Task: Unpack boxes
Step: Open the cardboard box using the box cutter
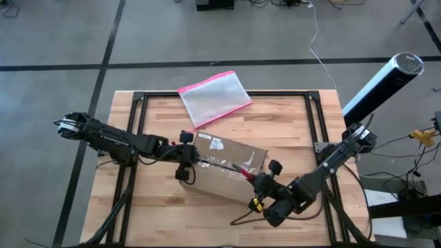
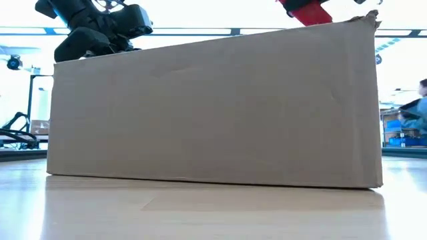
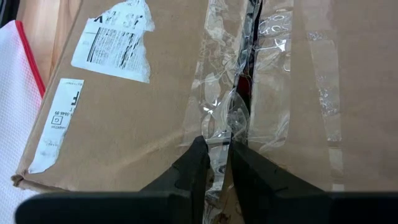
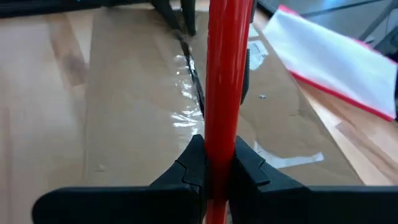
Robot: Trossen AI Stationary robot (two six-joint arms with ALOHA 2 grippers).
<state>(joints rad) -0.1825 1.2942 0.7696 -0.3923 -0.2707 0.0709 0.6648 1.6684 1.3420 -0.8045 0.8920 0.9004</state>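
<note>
- Presently the box point(image 1: 224, 167) lies flat near the middle of the bench point(image 1: 289, 124), between the two arms, with its flaps down.
- Progress, as judged: the seam point(image 3: 245, 81) shows a dark slit where the clear tape point(image 3: 217, 112) is crumpled and partly split, so cutting seems under way; no flap is lifted and nothing has been taken out.
- Left gripper point(image 3: 214, 155): sits at one end of the seam, fingers nearly together, pinching a loose strip of tape.
- Right gripper point(image 4: 214, 165): hangs over the other end of the box, fingers pressed against a red tool point(image 4: 224, 74) whose tip points along the seam.
- Remaining, as judged: finish parting the tape, fold the flaps back, remove the contents, which are hidden.
- Count: one box; one red tool; one translucent pouch with a pink edge point(image 1: 213, 96), lying apart from the box at the far edge of the bench; two white labels point(image 3: 115, 40) on the box top; two arms, each with one gripper.
</note>
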